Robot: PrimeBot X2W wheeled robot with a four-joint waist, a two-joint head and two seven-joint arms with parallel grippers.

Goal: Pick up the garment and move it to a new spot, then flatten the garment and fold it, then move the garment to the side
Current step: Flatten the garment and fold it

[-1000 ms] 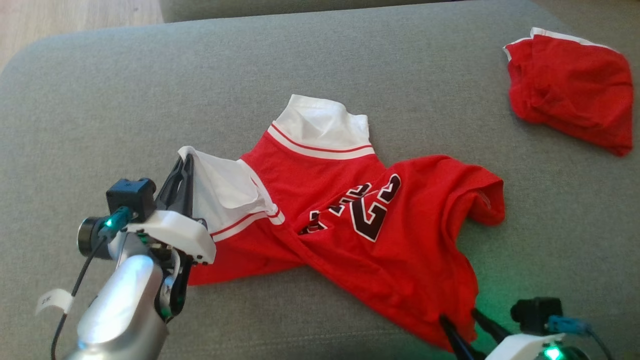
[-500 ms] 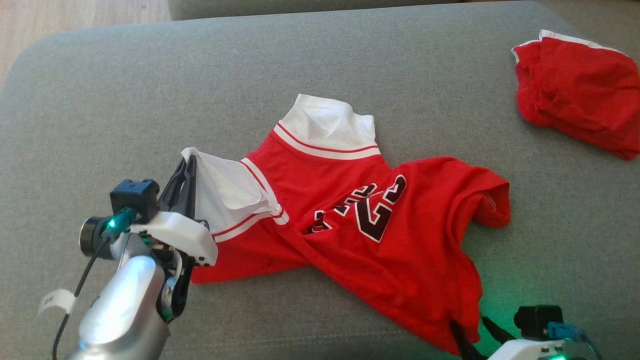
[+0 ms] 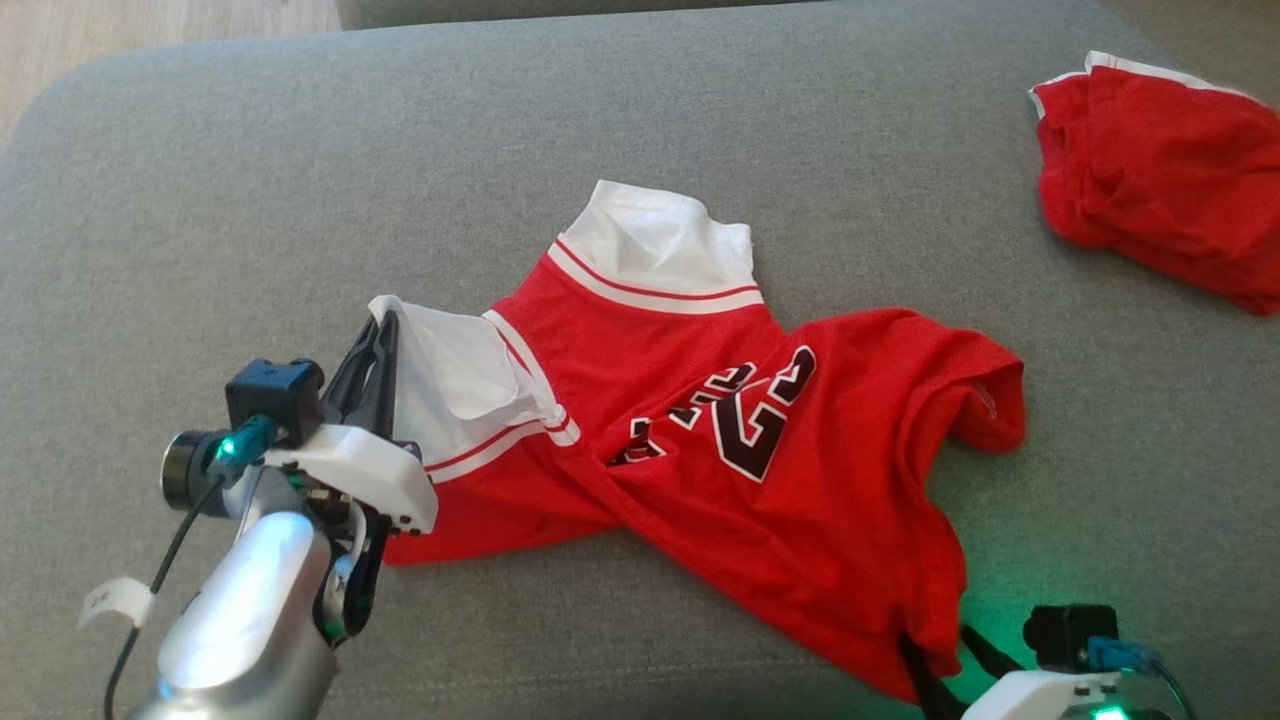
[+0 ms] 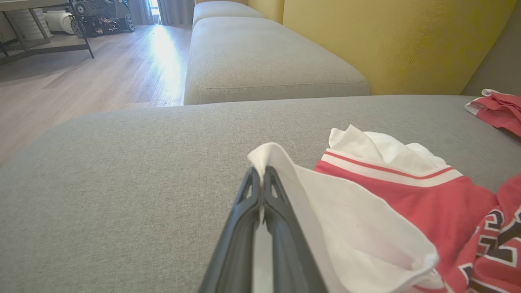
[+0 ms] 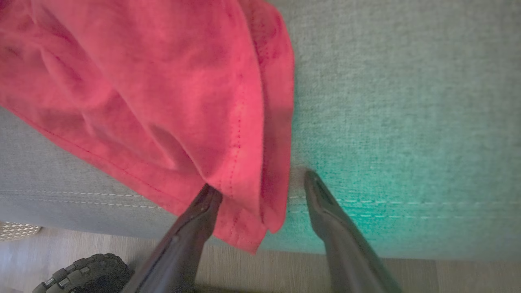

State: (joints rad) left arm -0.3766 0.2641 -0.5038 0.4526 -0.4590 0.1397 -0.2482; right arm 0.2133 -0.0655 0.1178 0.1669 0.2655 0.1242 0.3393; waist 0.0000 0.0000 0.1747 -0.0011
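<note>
Right hand point(image 5: 260, 183): fingers spread, straddling hem corner of red jersey T-shirt with white sleeves point(image 3: 760, 480) at front edge of grey fabric sofa seat point(image 3: 300, 180); not yet pinched.
Left hand point(image 4: 260, 171): fingers pressed together on white sleeve edge, holding it slightly raised.
Judgement: opposite-end holds, ready for lifting.
Shirt lies twisted mid-seat; long axis diagonal, sleeves far-left, hem near-right.
Folded red cloth point(image 3: 1160, 190) far right, well apart.
</note>
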